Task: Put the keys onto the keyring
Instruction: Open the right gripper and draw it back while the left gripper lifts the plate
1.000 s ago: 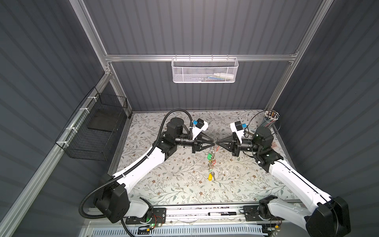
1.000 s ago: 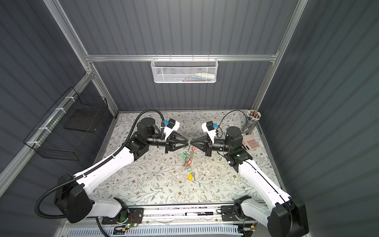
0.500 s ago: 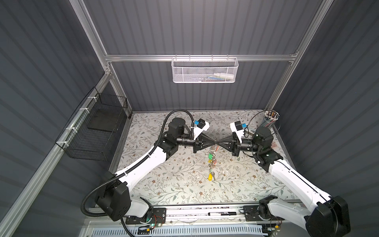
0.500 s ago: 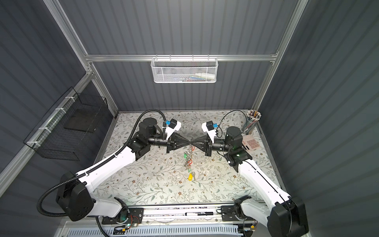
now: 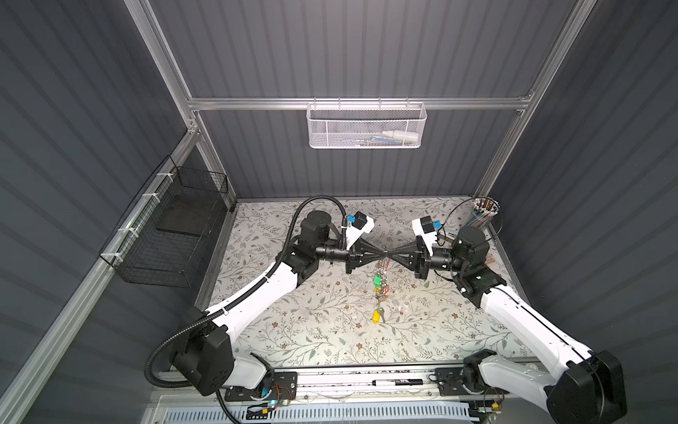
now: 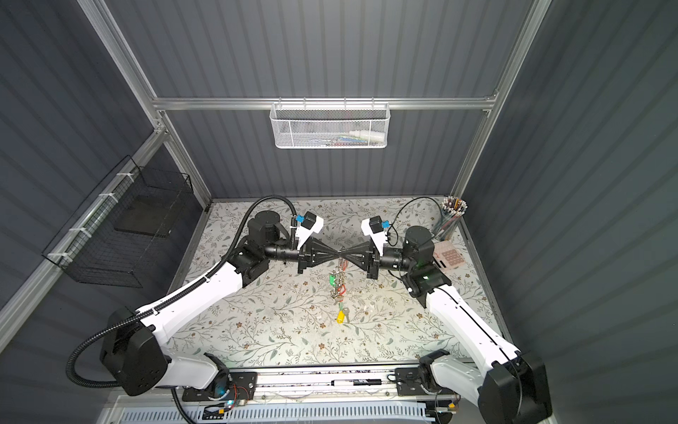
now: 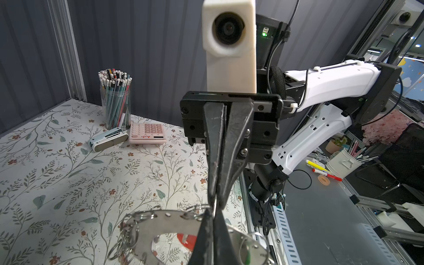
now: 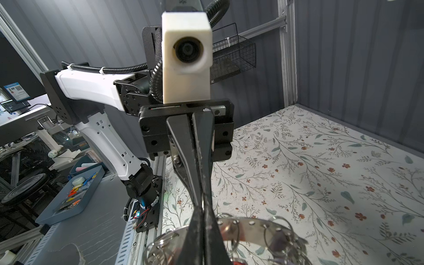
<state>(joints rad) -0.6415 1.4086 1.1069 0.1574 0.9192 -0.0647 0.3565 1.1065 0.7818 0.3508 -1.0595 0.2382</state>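
Left gripper (image 5: 381, 253): clenched on the keyring (image 5: 383, 263) — held above the middle of the tabletop (image 5: 293, 330).
Right gripper (image 5: 391, 253): pinching the same hoop, tip to tip.
Keys (image 5: 377, 281): dangling beneath — green tag showing.

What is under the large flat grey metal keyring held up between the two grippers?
From the keyring hang small silver split rings, a green-tagged key and a red tag. A yellow-tagged key lies on the floral table below. Any other tags are hidden among the rings.
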